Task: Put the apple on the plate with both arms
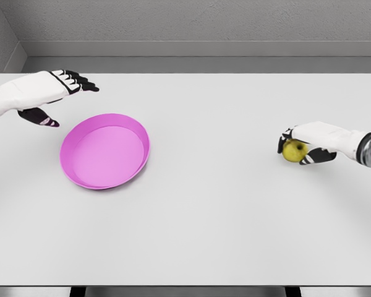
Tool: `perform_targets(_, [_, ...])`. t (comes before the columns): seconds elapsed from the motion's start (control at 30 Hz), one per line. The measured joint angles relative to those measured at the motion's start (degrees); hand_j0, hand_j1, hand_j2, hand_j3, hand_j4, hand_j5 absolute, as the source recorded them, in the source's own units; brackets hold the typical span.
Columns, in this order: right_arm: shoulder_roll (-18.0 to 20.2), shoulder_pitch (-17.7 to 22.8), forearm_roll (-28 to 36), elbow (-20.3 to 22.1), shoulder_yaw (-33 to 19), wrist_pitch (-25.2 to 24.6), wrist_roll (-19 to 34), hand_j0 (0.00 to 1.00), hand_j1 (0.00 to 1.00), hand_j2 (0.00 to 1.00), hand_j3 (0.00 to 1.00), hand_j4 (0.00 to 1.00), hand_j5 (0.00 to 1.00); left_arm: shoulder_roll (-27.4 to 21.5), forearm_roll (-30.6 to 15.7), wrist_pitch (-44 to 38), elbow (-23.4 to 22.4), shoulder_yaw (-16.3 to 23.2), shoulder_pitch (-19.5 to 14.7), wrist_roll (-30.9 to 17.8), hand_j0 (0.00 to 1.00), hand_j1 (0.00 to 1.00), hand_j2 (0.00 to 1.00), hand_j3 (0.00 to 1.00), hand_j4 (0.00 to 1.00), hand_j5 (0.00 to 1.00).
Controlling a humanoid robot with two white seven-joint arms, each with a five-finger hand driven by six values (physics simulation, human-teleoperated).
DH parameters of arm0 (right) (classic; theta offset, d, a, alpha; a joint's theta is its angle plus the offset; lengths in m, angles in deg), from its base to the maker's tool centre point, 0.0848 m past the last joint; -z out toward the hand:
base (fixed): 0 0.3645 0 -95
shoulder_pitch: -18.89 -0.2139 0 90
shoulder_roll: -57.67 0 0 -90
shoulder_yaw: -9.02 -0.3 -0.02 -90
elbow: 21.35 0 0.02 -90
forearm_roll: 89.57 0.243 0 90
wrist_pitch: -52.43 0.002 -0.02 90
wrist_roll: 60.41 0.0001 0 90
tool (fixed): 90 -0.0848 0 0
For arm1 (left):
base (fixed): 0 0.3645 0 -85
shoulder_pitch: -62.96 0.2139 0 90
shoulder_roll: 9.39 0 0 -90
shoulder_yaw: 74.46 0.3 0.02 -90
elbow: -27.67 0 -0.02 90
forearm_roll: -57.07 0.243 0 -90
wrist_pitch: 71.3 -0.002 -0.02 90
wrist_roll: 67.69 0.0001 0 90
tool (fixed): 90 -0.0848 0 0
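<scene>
While the right hand lies low on the table near its right edge, its fingers are curled around the apple, which shows yellow-green under the palm and between the dark fingertips. Whether the apple still touches the tabletop or is just lifted off it cannot be told from this view. The right arm comes in from the right edge of the picture, and the hand sits well short of the table's front and back edges. The plate is a pink, shallow dish with a raised rim, standing flat on the left half of the table, well apart from the apple. Between plate and apple runs a broad stretch of bare white surface. The left hand hangs above the table's back left corner region, just beyond the plate's upper left rim and not touching it. Its fingers are stretched out and loose, pointing right, the thumb hanging down toward the table; it holds nothing. The left arm enters from the picture's left edge. In front of the plate and of the apple the table runs on bare to its near edge, which crosses the bottom of the view. Behind, the far edge meets a grey wall, with a strip of bare table between it and the right hand.
</scene>
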Motion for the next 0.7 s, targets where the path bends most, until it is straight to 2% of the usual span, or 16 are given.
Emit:
perform_targets(0.33, [-0.55, -0.18, -0.04, 1.7, 0.04, 7.45, -0.07, 0.5, 0.5, 0.5, 0.5, 0.5, 0.5, 0.0, 0.0, 0.0, 0.01, 0.0, 0.09, 0.0, 1.0, 1.0, 1.0, 1.0, 1.0, 1.0])
perform_targets(0.7, [-3.8, -1.32, -0.01, 1.77, 0.66, 13.63, 0.09, 0.5, 0.5, 0.5, 0.5, 0.5, 0.5, -0.07, 0.0, 0.0, -0.05, -0.07, 0.0, 0.0, 1.0, 1.0, 1.0, 1.0, 1.0, 1.0])
